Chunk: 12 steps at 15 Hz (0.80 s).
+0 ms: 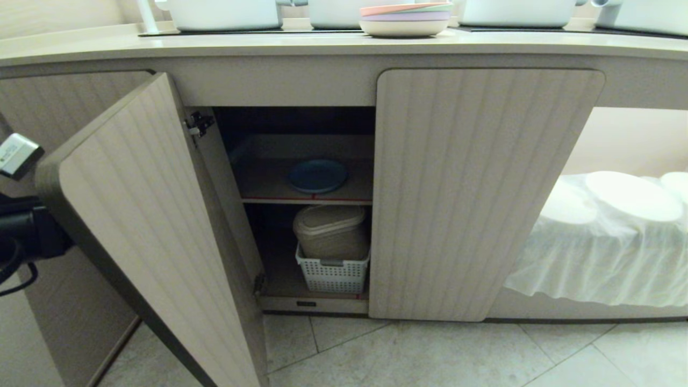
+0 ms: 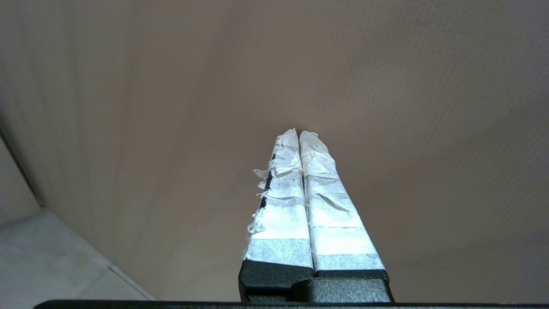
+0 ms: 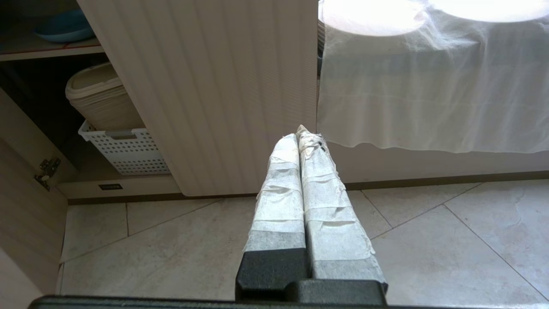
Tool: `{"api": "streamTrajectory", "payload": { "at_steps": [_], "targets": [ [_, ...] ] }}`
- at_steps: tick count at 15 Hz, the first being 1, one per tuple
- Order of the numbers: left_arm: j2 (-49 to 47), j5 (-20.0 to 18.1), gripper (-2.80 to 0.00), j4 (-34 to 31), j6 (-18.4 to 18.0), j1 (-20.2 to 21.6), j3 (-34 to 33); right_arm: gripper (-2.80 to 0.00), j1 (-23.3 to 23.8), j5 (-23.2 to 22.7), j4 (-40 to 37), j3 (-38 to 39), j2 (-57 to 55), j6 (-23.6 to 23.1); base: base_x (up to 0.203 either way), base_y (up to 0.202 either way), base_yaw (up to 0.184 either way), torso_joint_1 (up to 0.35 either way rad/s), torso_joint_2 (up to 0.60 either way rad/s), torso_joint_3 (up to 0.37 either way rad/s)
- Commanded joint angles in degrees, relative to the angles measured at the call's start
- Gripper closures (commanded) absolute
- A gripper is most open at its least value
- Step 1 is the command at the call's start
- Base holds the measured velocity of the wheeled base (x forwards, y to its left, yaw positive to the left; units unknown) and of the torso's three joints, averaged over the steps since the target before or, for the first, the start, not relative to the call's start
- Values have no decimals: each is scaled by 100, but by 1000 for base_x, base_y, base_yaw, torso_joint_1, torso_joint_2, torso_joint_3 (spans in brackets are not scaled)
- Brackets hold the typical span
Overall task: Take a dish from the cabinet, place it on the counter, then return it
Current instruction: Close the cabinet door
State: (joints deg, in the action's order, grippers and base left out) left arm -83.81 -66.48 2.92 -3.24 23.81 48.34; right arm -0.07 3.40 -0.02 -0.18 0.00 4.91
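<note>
L gripper (image 2: 299, 134): taped fingers pressed together, nothing between them; tips point at a plain beige surface that fills the L wrist view, contact can't be told. A bit of floor shows in one corner of that view.
L arm (image 1: 21, 226): black, at far left edge of head view, behind the outer face of the open door; gripper itself hidden there.
R gripper (image 3: 302, 134): taped fingers pressed together, holding nothing; hangs above the floor tiles (image 3: 429, 240), pointing toward the foot of the closed door. Not seen in head view.
Open door (image 1: 156, 226): left door of the cabinet (image 1: 279, 86), ribbed, swung wide toward the robot; black hinge (image 1: 199, 124) at its top inner corner.
Closed door (image 1: 473, 193): right door, ribbed, round corners, shut flat.
Plate (image 1: 317, 176): light blue, lies flat on the inner shelf (image 1: 269, 183), approx mid-shelf, w/ red-edged shelf front just below it. Untouched by either gripper, well apart from both.
Below shelf: beige lidded bin (image 1: 330, 231) sits in a white perforated basket (image 1: 333, 274) on cabinet bottom.
Counter (image 1: 215, 48): cream, above the cabinet; pastel plate stack (image 1: 406, 19) w/ pink one on top near front edge; white pots (image 1: 226, 13) behind on black cooktop panels.
Right of cabinet: open bay w/ white cloth (image 1: 602, 258) draped over round white shapes (image 1: 634, 196).
Floor: pale tiles w/ diagonal joints.
</note>
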Motion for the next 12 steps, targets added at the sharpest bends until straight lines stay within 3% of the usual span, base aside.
{"api": "streamTrajectory", "payload": {
  "at_steps": [1, 6, 12],
  "targets": [
    [-290, 16, 0, 191, -4, -53, 9, 0, -1, 3, 2, 1, 0, 1, 0, 0, 0, 0, 0, 0],
    [-534, 170, 0, 648, 18, -415, 27, 0, -1, 3, 2, 1, 0, 1, 0, 0, 0, 0, 0, 0],
    [-737, 636, 0, 1797, 1161, -911, 109, 0, -1, 3, 2, 1, 0, 1, 0, 0, 0, 0, 0, 0]
  ]
}}
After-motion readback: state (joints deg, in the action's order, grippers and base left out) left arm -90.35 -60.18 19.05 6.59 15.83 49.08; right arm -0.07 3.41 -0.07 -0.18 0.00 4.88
